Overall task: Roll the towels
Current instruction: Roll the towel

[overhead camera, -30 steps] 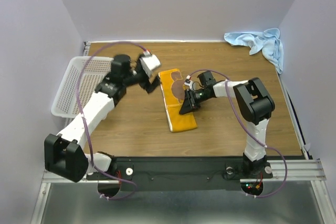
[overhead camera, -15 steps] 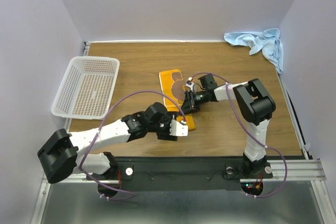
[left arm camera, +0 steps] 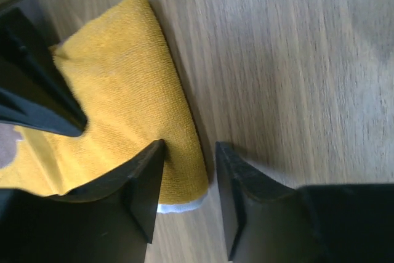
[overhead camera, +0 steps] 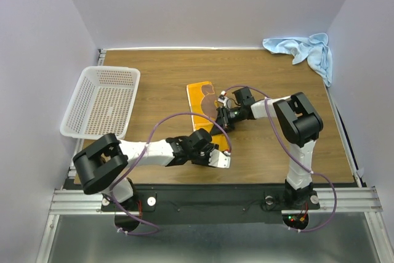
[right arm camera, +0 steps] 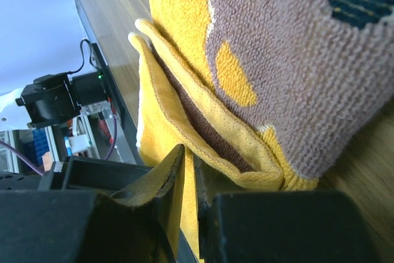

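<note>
The mustard-yellow towel [overhead camera: 198, 100] with a brown pattern lies lengthwise mid-table. My left gripper [overhead camera: 217, 152] is low at its near end. In the left wrist view its jaws [left arm camera: 189, 152] stand apart, straddling the towel's [left arm camera: 117, 84] near corner: one finger rests on the cloth, the other on the wood. My right gripper [overhead camera: 220, 120] is at the towel's right edge. In the right wrist view it [right arm camera: 189, 158] is pinched on a thin yellow layer of the folded towel [right arm camera: 178, 41]. The light blue towel [overhead camera: 301, 50] lies crumpled at the back right corner.
A white perforated basket [overhead camera: 101, 100] sits at the left side of the table. Purple cables loop over both arms. Walls close in the back and both sides.
My left arm swung from beside the basket down to the yellow towel's near end, its jaws narrowing. The right gripper stayed at the towel's right edge and closed tighter.
</note>
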You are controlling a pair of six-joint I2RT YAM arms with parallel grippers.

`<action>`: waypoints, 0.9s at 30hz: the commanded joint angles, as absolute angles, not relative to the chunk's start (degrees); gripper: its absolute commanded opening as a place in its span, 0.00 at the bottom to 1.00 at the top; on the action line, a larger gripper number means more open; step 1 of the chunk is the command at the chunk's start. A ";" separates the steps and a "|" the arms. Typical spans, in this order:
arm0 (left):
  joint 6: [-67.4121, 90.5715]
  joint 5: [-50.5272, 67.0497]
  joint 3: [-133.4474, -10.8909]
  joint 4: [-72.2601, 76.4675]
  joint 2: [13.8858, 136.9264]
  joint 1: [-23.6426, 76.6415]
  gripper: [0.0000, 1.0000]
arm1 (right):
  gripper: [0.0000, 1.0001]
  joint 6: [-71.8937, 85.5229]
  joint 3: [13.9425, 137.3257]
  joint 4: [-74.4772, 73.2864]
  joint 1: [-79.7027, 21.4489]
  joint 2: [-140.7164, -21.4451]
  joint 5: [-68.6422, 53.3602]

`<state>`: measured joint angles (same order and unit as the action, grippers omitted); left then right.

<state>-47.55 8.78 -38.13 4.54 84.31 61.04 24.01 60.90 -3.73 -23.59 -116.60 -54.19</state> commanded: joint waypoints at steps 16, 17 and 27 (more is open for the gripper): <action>-47.55 21.70 -48.77 -13.96 82.44 58.28 0.00 | 0.14 20.48 53.09 -4.39 -23.91 -106.89 -56.78; -47.20 22.40 -49.30 -14.76 82.70 57.92 0.00 | 0.14 20.39 53.43 -4.39 -23.99 -106.01 -56.69; -48.42 31.10 -57.30 -22.41 85.51 52.47 0.00 | 0.21 19.16 62.13 -5.01 -22.85 -103.88 -51.17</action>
